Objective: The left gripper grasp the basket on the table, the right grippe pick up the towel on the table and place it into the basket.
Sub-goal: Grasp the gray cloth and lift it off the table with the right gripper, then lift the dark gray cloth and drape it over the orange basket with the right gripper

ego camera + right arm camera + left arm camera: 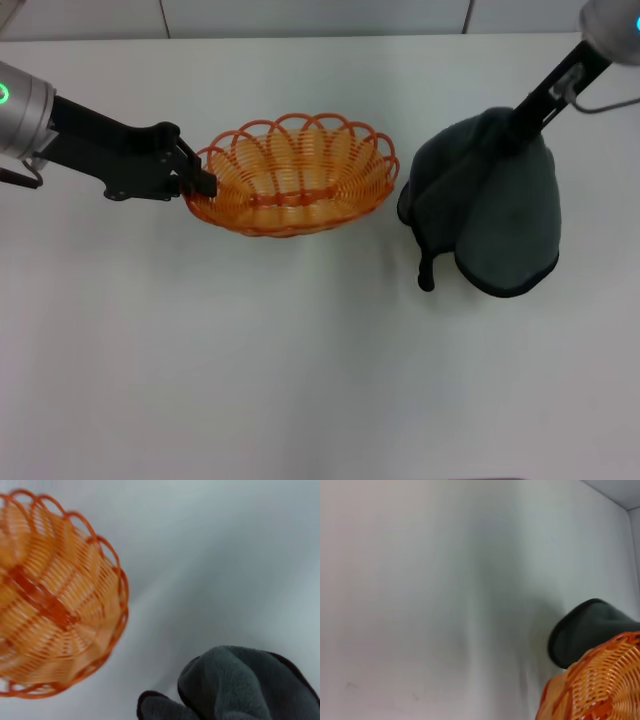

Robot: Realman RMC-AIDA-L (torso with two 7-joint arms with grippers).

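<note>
The orange wire-weave basket point(295, 175) is held up above the white table point(300, 360), left of centre, empty inside. My left gripper point(200, 182) is shut on the basket's left rim. To the right hangs the dark grey towel point(495, 210), pinched at its top by my right gripper point(515, 128) and lifted, its lower folds draping toward the table. In the left wrist view the basket point(600, 685) shows with the towel point(585, 630) behind it. The right wrist view shows the basket point(55, 595) and the towel point(240, 685) close by.
White table surface stretches in front of the basket and towel. A wall runs along the table's far edge point(320, 20).
</note>
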